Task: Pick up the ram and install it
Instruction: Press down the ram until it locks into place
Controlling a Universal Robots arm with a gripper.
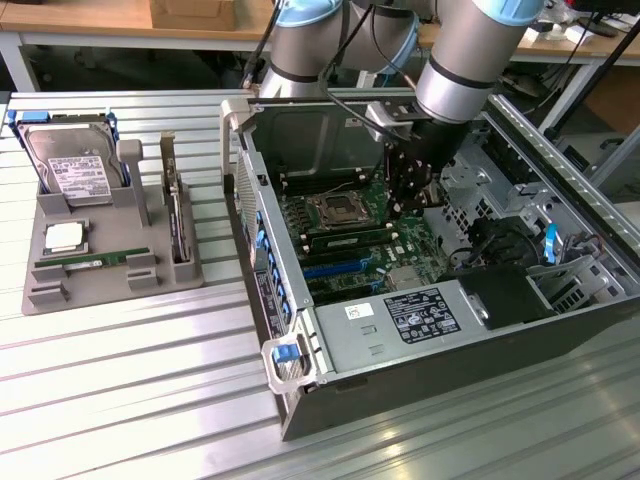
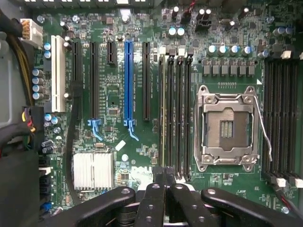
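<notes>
Plainly, another ram (image 1: 85, 262) lies flat in a groove of the grey tray (image 1: 100, 292) on the desk (image 1: 120, 390), at the exterior view's left. It is a long green stick with a pale label, untouched and well apart from the arm. On the same tray a hard drive (image 1: 68, 165) leans at the back, a small silver CPU chip (image 1: 65, 237) sits between the drive and that ram, and an expansion card (image 1: 175, 215) stands on edge at the tray's side nearest the computer.

The gripper (image 1: 405, 205) hangs inside the open computer case (image 1: 450, 345), above the motherboard (image 1: 400, 258) and just beside the empty CPU socket (image 1: 335, 210). In the wrist view the gripper (image 2: 165, 177) has its jaws clenched together with nothing held between them. They sit over the ends of the black memory slots, between the socket (image 2: 227, 125) and the blue expansion slot (image 2: 128, 80).

One memory slot next to the socket seems to carry the ram to install, already seated (image 1: 350, 241). In the wrist view it reads as a thin pale edge (image 2: 163, 109) along that slot, though I cannot be sure. I cannot tell whether the fingertips touch it. A ribbed silver heatsink (image 2: 93, 171) sits on the board (image 2: 113, 94) near the blue slot's latch.
</notes>
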